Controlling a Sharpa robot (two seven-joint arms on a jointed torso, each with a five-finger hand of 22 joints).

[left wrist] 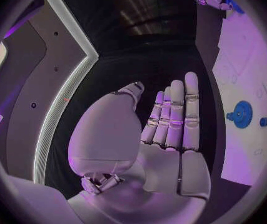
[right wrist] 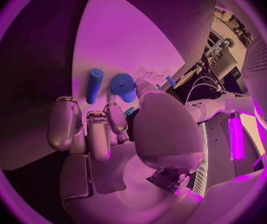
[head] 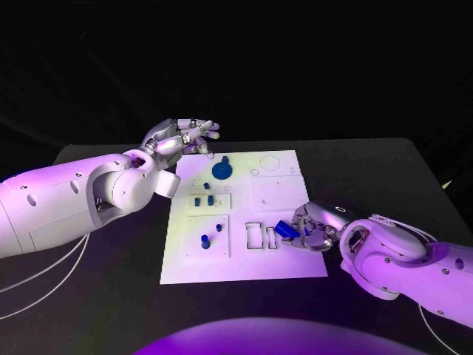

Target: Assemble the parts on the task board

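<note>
The white task board [head: 247,259] lies in the middle of the black table. My right hand [head: 313,228] hovers above the board's right edge, fingers curled, pinching a small blue part [head: 287,229] beside two rectangular slots [head: 261,237]. In the right wrist view a sliver of that blue part [right wrist: 128,112] shows between the curled fingers [right wrist: 99,134]. My left hand [head: 183,137] hangs above the board's far left corner and holds nothing; its fingers [left wrist: 174,114] are stretched out. A large round blue part [head: 222,171] sits near the board's far edge, seen too as a blue disc [left wrist: 242,114].
Several small blue parts stand in the board's left modules: a pair [head: 205,200] mid-board and a peg [head: 205,240] nearer me. A blue cylinder [right wrist: 94,84] and a capped piece [right wrist: 123,86] lie beyond my right fingers. Black table [head: 375,170] surrounds the board.
</note>
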